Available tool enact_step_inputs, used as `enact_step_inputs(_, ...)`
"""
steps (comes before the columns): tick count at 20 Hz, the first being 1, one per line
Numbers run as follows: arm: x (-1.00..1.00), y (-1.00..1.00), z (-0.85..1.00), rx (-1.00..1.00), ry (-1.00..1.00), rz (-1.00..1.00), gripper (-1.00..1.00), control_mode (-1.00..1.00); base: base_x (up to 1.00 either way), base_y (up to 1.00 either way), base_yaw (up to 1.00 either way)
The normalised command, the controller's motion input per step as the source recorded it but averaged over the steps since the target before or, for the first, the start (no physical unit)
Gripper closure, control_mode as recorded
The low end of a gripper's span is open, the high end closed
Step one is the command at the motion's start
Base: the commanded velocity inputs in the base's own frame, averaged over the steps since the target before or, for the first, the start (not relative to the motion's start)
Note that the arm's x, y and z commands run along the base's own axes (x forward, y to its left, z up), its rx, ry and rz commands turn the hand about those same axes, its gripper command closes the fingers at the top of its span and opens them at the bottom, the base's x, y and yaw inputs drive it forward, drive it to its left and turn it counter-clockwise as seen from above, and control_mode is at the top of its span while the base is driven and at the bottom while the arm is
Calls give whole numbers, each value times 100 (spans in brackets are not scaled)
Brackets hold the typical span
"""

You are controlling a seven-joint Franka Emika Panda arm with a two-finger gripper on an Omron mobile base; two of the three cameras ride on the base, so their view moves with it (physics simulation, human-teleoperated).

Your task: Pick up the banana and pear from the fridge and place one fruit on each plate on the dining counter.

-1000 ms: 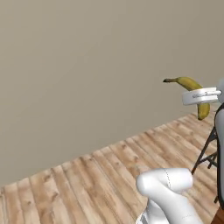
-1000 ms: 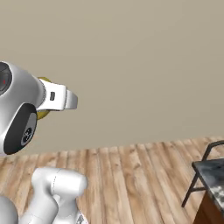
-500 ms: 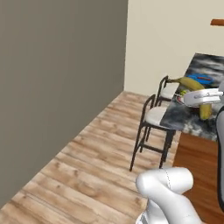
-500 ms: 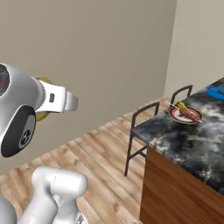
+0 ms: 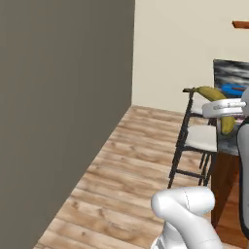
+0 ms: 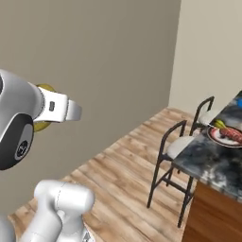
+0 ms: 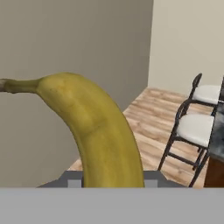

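My gripper (image 5: 225,115) is shut on the banana (image 5: 210,92), a long curved yellow fruit with a dark tip, held up in the air at the right of the left base view. The banana (image 7: 103,131) looms large in the hand view and hides the fingertips. Yellow parts of the banana (image 6: 41,126) peek out behind the white hand at the left of the right base view. The dining counter (image 6: 212,165) with its marbled top comes in at the right. On it lies the red-rimmed plate (image 6: 227,138) with a small yellow-green fruit (image 6: 219,124), probably the pear. The blue plate (image 5: 232,89) lies farther along.
Two black-framed stools with pale seats (image 6: 182,144) (image 6: 208,116) stand along the counter's side. A dark grey wall (image 5: 58,107) runs along the left and meets a cream wall (image 5: 170,48) at the corner. Wooden floor (image 5: 126,185) lies open in front.
The base has turned, so the whole picture swept from a blank wall to the corner with the stools and the counter. The banana has stayed in the shut gripper.
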Motion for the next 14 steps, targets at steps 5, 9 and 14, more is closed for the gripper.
enact_step_inputs(5, 0, 0, 0, 0, 0, 0, 100, 100, 100, 65, -44)
enact_step_inputs(9, 0, 0, 0, 0, 0, 0, 100, 100, 100, 100, -47)
enact_step_inputs(14, 0, 0, 0, 0, 0, 0, 100, 100, 100, 100, -50)
